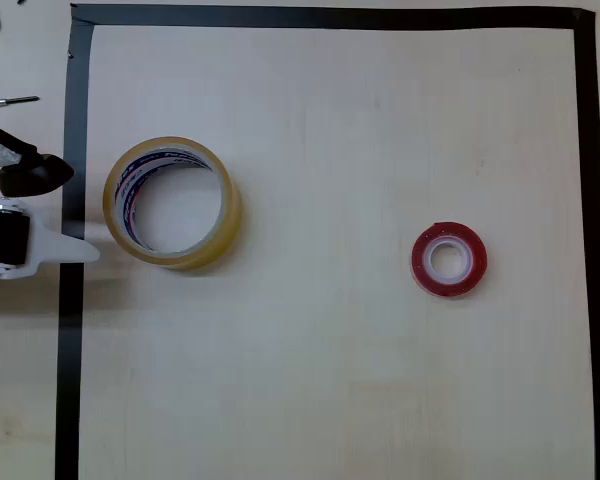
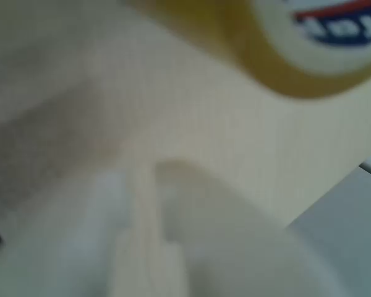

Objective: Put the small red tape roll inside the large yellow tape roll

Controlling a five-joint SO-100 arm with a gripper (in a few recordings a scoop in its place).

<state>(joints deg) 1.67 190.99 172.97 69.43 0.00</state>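
Task at approach stage: the gripper (image 1: 65,215), jaws shut and empty, sits at the table's (image 1: 330,380) left edge beside the large yellow tape roll (image 1: 172,202), so it must next cross to the small red tape roll (image 1: 449,259), lying well apart at right.

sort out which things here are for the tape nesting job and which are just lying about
For the job:
- small red tape roll
- large yellow tape roll
- gripper

Lying about:
- black tape border around the table
- thin metal tool, outside the border, top left
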